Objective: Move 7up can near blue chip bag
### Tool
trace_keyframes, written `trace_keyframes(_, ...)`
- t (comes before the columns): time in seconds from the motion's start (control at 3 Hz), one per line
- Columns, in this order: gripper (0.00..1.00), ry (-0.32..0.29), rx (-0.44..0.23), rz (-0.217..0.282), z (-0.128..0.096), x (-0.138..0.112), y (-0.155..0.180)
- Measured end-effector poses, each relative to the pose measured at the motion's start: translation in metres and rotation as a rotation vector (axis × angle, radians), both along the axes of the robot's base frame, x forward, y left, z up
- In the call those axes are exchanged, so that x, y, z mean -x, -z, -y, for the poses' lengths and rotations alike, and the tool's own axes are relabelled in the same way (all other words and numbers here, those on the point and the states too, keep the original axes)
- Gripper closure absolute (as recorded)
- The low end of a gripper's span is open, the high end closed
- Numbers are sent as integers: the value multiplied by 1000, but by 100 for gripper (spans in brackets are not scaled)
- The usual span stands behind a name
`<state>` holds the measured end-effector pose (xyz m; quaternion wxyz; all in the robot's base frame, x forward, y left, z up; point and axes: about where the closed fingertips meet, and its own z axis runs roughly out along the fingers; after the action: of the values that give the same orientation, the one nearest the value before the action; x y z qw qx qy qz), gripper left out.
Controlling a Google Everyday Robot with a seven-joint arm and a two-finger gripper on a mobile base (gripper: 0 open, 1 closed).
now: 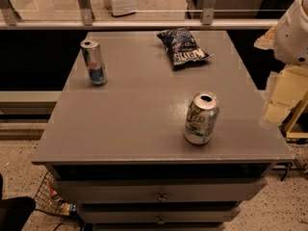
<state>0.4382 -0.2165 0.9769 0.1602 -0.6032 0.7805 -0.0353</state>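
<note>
The 7up can (201, 118) stands upright near the front right of the grey table (134, 109), its top open. The blue chip bag (183, 46) lies flat at the back of the table, right of centre, well apart from the can. My gripper (275, 106) hangs at the right edge of the view, beyond the table's right edge, to the right of the 7up can and not touching it. The white arm (294, 30) rises above it.
A taller, slim silver-and-blue can (94, 61) stands upright at the back left of the table. The table has drawers (161, 195) in front. A railing and glass panel (144, 20) run behind the table. A wire basket (50, 196) sits on the floor at front left.
</note>
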Motion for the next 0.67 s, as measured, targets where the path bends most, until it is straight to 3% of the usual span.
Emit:
trace_keyframes(0.33,0,0,0,0,0,0,0)
trace_keyframes(0.67,0,-26,-67,-5,-1,2,4)
